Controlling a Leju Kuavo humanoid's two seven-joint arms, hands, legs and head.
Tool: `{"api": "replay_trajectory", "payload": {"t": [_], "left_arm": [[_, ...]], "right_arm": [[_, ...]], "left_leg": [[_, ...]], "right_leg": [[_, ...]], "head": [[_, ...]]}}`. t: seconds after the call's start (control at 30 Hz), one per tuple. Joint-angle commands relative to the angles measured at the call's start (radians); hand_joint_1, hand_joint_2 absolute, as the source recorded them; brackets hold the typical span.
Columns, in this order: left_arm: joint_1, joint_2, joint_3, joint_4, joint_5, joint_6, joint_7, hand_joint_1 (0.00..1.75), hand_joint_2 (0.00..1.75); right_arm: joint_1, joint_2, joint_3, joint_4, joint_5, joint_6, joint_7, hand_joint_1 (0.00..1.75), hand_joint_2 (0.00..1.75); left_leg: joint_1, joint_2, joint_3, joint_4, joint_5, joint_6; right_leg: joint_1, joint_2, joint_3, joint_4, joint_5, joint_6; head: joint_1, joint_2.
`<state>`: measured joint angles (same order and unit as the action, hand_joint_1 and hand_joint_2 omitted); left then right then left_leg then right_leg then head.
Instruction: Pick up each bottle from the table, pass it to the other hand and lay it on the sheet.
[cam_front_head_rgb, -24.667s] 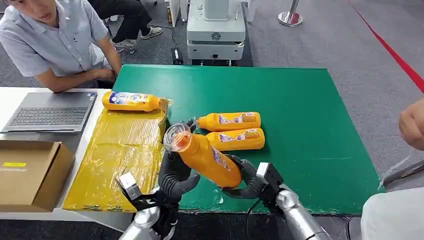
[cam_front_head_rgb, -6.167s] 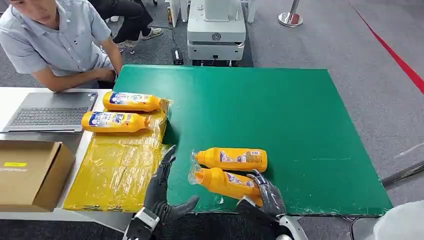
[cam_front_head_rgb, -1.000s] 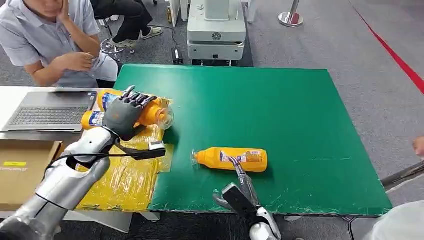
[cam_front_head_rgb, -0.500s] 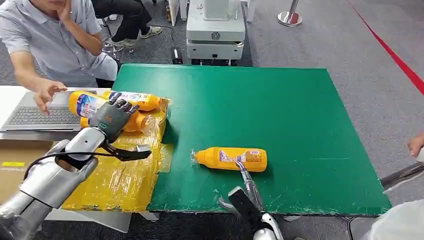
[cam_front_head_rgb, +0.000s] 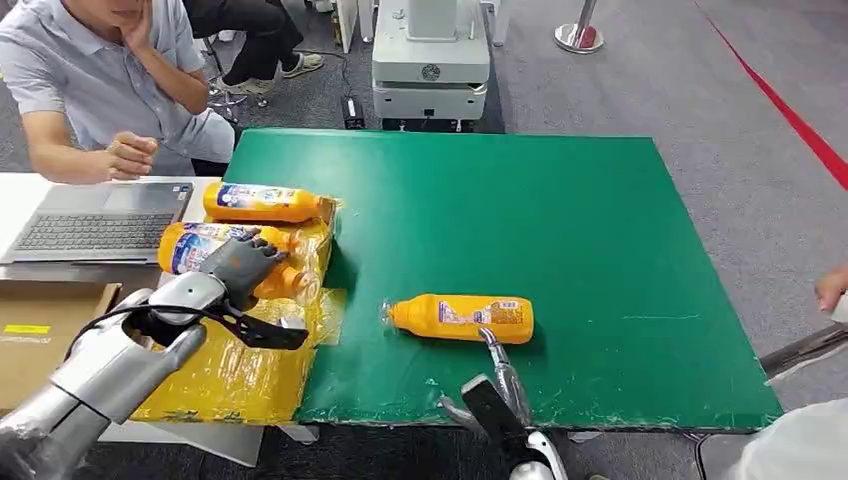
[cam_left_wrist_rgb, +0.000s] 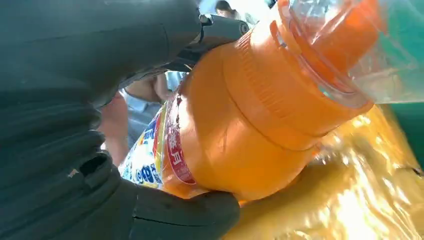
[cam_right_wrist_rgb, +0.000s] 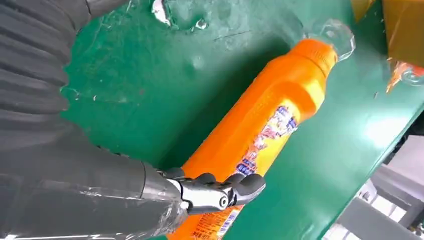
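Note:
My left hand (cam_front_head_rgb: 240, 262) grips an orange bottle (cam_front_head_rgb: 287, 281) low over the yellow sheet (cam_front_head_rgb: 240, 370); its neck points toward the green mat (cam_front_head_rgb: 600, 220). The left wrist view shows the dark fingers (cam_left_wrist_rgb: 180, 217) wrapped round that bottle (cam_left_wrist_rgb: 240, 125). It lies close against a second bottle (cam_front_head_rgb: 188, 245), and a third bottle (cam_front_head_rgb: 265, 202) lies behind them on the sheet. One more orange bottle (cam_front_head_rgb: 460, 317) lies on the mat. My right hand (cam_front_head_rgb: 495, 385) is in front of it near the front edge, fingers straight, one fingertip (cam_right_wrist_rgb: 245, 184) at that bottle's (cam_right_wrist_rgb: 270, 125) body.
A laptop (cam_front_head_rgb: 100, 215) and a cardboard box (cam_front_head_rgb: 40, 320) sit left of the sheet. A person (cam_front_head_rgb: 100, 90) sits at the back left. A white machine (cam_front_head_rgb: 430, 60) stands behind the mat. Another person's hand (cam_front_head_rgb: 832, 287) is at the right edge.
My left hand has brought its bottle down and nearer, from above the two laid bottles to the sheet in front of them. The seated person drew a hand back from the laptop. My right hand barely moved.

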<state>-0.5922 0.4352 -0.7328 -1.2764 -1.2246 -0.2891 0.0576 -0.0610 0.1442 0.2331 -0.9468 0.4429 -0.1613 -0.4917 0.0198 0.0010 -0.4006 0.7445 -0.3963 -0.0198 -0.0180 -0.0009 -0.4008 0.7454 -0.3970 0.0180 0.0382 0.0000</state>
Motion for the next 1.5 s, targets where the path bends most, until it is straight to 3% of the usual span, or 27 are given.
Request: {"api": "replay_trajectory", "payload": {"t": [0.03,0.4,0.63,0.87,0.9,0.93,0.97,1.1,1.13,1.17,1.4,1.47,1.5], "left_arm": [[-0.103,0.006,-0.063,0.026,0.019,-0.018,0.011,1.75,1.75],[-0.104,-0.091,-0.134,0.194,0.047,-0.037,0.046,1.75,1.75],[-0.152,-0.266,-0.121,0.431,0.19,0.006,0.042,1.75,1.75],[-0.158,-0.289,-0.113,0.461,0.2,0.017,0.067,1.75,1.75],[-0.161,-0.31,-0.098,0.488,0.219,0.015,0.075,1.52,1.75],[-0.164,-0.319,-0.094,0.502,0.224,0.017,0.077,0.73,1.75],[-0.165,-0.323,-0.091,0.509,0.228,0.017,0.079,0.35,1.75],[-0.167,-0.327,-0.089,0.522,0.231,0.019,0.08,0.35,1.75],[-0.169,-0.329,-0.086,0.531,0.234,0.022,0.081,0.09,1.75],[-0.17,-0.333,-0.081,0.542,0.239,0.027,0.081,0.02,1.75],[-0.175,-0.336,-0.08,0.597,0.239,0.033,0.1,0.02,1.75],[-0.181,-0.338,-0.087,0.613,0.226,0.043,0.117,0.09,1.75],[-0.179,-0.341,-0.085,0.621,0.22,0.053,0.125,0.02,1.75]], "right_arm": [[-0.025,0.013,-0.017,-0.009,0.002,-0.008,-0.009,0.0,1.75],[-0.045,0.019,-0.009,0.011,0.007,-0.006,-0.007,0.0,1.75],[-0.091,0.03,0.021,0.067,0.003,-0.004,-0.019,0.0,1.75],[-0.097,0.032,0.029,0.072,0.002,-0.004,-0.021,0.0,1.75],[-0.102,0.032,0.034,0.074,0.003,-0.001,-0.021,0.0,1.75],[-0.106,0.033,0.036,0.077,0.003,0.0,-0.02,0.0,1.75],[-0.108,0.033,0.037,0.078,0.003,0.0,-0.02,0.0,1.75],[-0.112,0.034,0.039,0.08,0.004,0.0,-0.02,0.0,1.75],[-0.114,0.035,0.041,0.084,0.004,0.0,-0.02,0.0,1.75],[-0.116,0.035,0.042,0.088,0.003,-0.002,-0.021,0.0,1.75],[-0.126,0.038,0.051,0.097,0.003,-0.002,-0.02,0.0,1.75],[-0.126,0.038,0.053,0.097,0.003,-0.002,-0.017,0.0,1.75],[-0.127,0.038,0.055,0.099,0.004,0.0,-0.015,0.0,1.75]], "left_leg": [[0.0,0.0,0.0,0.0,0.0,0.0],[0.0,0.0,0.0,0.0,0.0,0.0],[0.0,0.0,0.0,0.0,0.0,0.0],[0.0,0.0,0.0,0.0,0.0,0.0],[0.0,0.0,0.0,0.0,0.0,0.0],[0.0,0.0,0.0,0.0,0.0,0.0],[0.0,0.0,0.0,0.0,0.0,0.0],[0.0,0.0,0.0,0.0,0.0,0.0],[0.0,0.0,0.0,0.0,0.0,0.0],[0.0,0.0,0.0,0.0,0.0,0.0],[0.0,0.0,0.0,0.0,0.0,0.0],[0.0,0.0,0.0,0.0,0.0,0.0],[0.0,0.0,0.0,0.0,0.0,0.0]], "right_leg": [[0.0,0.0,0.0,0.0,0.0,0.0],[0.0,0.0,0.0,0.0,0.0,0.0],[0.0,0.0,0.0,0.0,0.0,0.0],[0.0,0.0,0.0,0.0,0.0,0.0],[0.0,0.0,0.0,0.0,0.0,0.0],[0.0,0.0,0.0,0.0,0.0,0.0],[0.0,0.0,0.0,0.0,0.0,0.0],[0.0,0.0,0.0,0.0,0.0,0.0],[0.0,0.0,0.0,0.0,0.0,0.0],[0.0,0.0,0.0,0.0,0.0,0.0],[0.0,0.0,0.0,0.0,0.0,0.0],[0.0,0.0,0.0,0.0,0.0,0.0],[0.0,0.0,0.0,0.0,0.0,0.0]], "head": [[0.004,0.0],[0.003,0.0],[0.0,0.0],[0.002,0.0],[0.0,0.0],[-0.001,0.0],[-0.001,0.0],[0.005,0.0],[0.004,0.0],[0.003,0.0],[0.004,0.0],[0.002,0.0],[0.001,0.0]]}}
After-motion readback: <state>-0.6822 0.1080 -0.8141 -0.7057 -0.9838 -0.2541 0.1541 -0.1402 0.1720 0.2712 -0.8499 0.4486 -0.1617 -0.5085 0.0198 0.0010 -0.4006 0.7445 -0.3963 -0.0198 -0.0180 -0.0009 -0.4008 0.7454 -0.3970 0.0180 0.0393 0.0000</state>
